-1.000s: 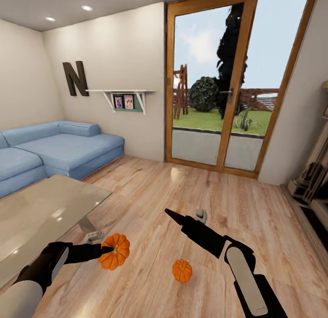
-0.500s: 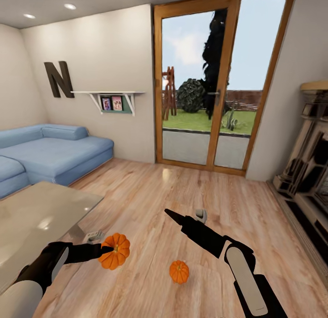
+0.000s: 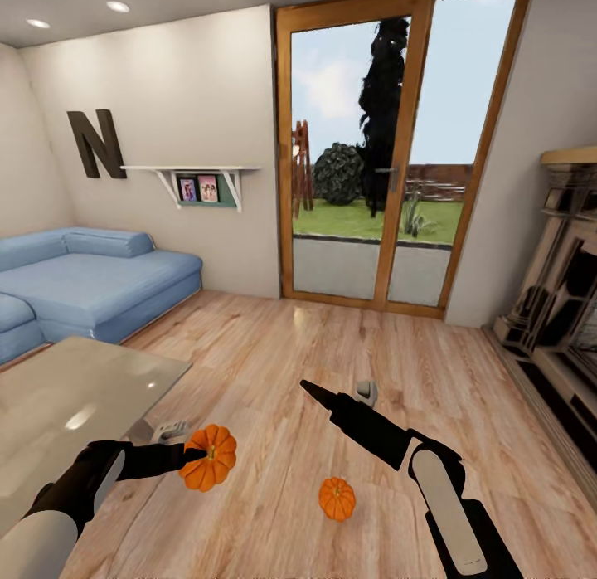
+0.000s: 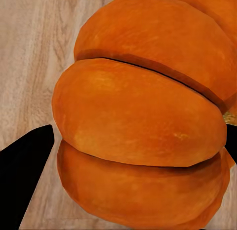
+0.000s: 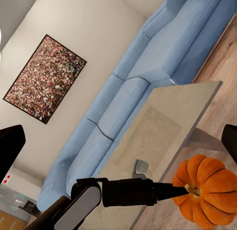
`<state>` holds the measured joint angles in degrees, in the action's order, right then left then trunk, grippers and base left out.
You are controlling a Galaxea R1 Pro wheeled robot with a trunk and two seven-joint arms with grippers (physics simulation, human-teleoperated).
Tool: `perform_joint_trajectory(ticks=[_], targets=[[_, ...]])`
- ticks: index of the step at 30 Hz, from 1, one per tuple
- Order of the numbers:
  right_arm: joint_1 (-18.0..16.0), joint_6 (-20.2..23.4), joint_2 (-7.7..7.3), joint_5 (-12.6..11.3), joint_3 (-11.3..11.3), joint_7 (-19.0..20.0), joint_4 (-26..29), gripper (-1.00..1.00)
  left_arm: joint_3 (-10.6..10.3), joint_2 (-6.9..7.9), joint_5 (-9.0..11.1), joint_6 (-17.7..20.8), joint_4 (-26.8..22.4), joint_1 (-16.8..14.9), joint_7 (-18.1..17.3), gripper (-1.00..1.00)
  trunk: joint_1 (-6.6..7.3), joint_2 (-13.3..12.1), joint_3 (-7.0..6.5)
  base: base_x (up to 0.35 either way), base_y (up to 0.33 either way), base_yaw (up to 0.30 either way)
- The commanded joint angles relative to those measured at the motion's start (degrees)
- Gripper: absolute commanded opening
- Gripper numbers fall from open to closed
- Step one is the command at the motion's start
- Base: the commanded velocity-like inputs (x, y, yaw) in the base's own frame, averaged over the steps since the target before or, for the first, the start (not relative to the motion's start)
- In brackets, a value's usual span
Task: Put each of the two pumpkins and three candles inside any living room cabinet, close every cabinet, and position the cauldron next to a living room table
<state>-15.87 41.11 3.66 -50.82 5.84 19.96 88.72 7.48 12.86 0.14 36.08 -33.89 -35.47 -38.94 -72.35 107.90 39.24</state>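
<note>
- The left claw is closed on the larger pumpkin, gripping it from the side and holding it in the air above the wood floor, just off the corner of the glass-topped desk. In the left wrist view the pumpkin sits wedged between two dark fingers.
- The right claw is stretched forward with nothing in it; its fingers stand apart at the edges of the right wrist view, which looks across at the held pumpkin, the desk and the blue sofa.
- The smaller pumpkin lies on the floor between the two arms, close in front of the robot.
- Judged risk: the grip is on a rounded, ribbed body from one side, so a jolt or fast turn of the base could let the pumpkin twist and slip out.
- The pumpkin hangs near the desk corner; a swing of the left arm could knock it against the glass.
- The floor pumpkin lies in the likely driving path, so the base could nudge it and send it rolling.
- The dark fireplace surround at the right is not a cabinet; steering to it would waste the carry.
</note>
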Motion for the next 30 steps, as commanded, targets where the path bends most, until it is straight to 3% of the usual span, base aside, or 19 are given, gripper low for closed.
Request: perform_joint_trajectory(ticks=[1, 3, 8, 9, 10, 11, 14, 15, 16, 19, 21, 24, 26, 30], targets=[[0.0, 0.3, 0.03, -0.1, -0.1, 0.1, -0.5, 1.0, 0.2, -0.02, 0.1, 0.5, 0.0, 0.0, -0.3, -1.0, 0.01, 0.0, 0.15, 0.002, 0.002, 0.0], [0.0, 0.3, 0.03, -0.1, -0.3, 0.1, -1.3, 1.0, 0.2, -0.02, 0.1, 0.5, 0.0, 0.0, -0.3, -1.0, 0.01, 0.0, 0.34, 0.0, 0.0, 0.0], [0.0, 0.4, -0.02, -0.1, -3.3, -0.9, -1.9, 1.0, 0.2, -0.02, 0.2, 0.4, 0.0, 0.0, -0.3, -1.0, 0.01, 0.0, 0.8, 0.0, 0.0, -0.07], [0.0, 0.4, -0.09, -0.1, -4.9, -3.9, -1.9, 1.0, 0.2, -0.02, 0.2, 0.4, 0.0, 0.0, -0.3, -1.0, 0.01, 0.0, 0.89, 0.0, 0.0, -0.086], [0.0, 0.4, -0.34, 0.2, -7.9, -11.6, -1.8, 1.0, 0.2, -0.03, 0.2, 0.4, 0.0, 0.0, -0.3, -1.0, 0.01, 0.0, 0.99, 0.0, 0.0, -0.062], [0.0, 0.4, -0.52, 0.1, -9.3, -15.1, -1.8, 1.0, 0.2, -0.06, 0.2, 0.4, 0.0, 0.0, -0.3, -1.0, 0.01, 0.0, 1.05, 0.0, 0.0, -0.032], [0.0, 0.5, -0.29, 0.3, -13.4, -22.6, -1.8, 1.0, 0.2, -0.08, 0.2, 0.4, 0.0, 0.0, -0.3, -1.0, 0.01, 0.0, 1.11, 0.0, 0.0, -0.01], [0.0, 0.5, -0.26, 0.4, -13.6, -22.9, -1.9, 1.0, 0.2, -0.08, 0.2, 0.4, 0.0, 0.0, -0.3, -1.0, 0.01, 0.0, 1.11, 0.0, 0.0, 0.0], [0.0, 0.5, -0.25, 0.4, -13.7, -23.2, -1.9, 1.0, 0.2, -0.09, 0.2, 0.4, 0.0, 0.0, -0.3, -1.0, 0.01, 0.0, 1.11, 0.0, 0.0, 0.0], [-0.1, 1.0, 0.08, 0.3, -12.7, -36.7, -2.2, 1.0, 0.2, -0.11, 0.2, 0.5, 0.0, 0.0, -0.5, -1.0, 0.01, 0.0, 1.11, 0.0, 0.0, 0.0], [-0.4, 1.0, 0.11, 0.2, -10.4, -41.1, -4.4, 1.0, 0.2, -0.11, 0.2, 0.5, 0.0, 0.0, -0.5, -1.0, 0.01, 0.0, 1.11, 0.0, 0.0, 0.0], [-1.0, 0.9, 0.25, 0.0, -8.8, -46.0, -6.7, 1.0, 0.2, -0.11, 0.2, 0.5, 0.0, 0.0, -0.5, -1.0, 0.01, 0.0, 1.11, 0.0, 0.0, 0.0], [-1.5, 1.2, 0.57, -0.1, -8.3, -47.0, -7.4, 1.0, 0.2, -0.13, 0.2, 0.6, 0.0, 0.0, -0.5, -1.0, -0.21, 0.4, 1.29, 0.0, 0.0, 0.0], [-2.6, 1.1, 0.79, -0.1, -3.8, -47.6, -9.1, 1.0, 0.2, -0.19, 0.2, 0.6, 0.0, 0.0, -0.5, -1.0, -1.09, 2.0, 2.01, 0.0, 0.0, 0.0]])
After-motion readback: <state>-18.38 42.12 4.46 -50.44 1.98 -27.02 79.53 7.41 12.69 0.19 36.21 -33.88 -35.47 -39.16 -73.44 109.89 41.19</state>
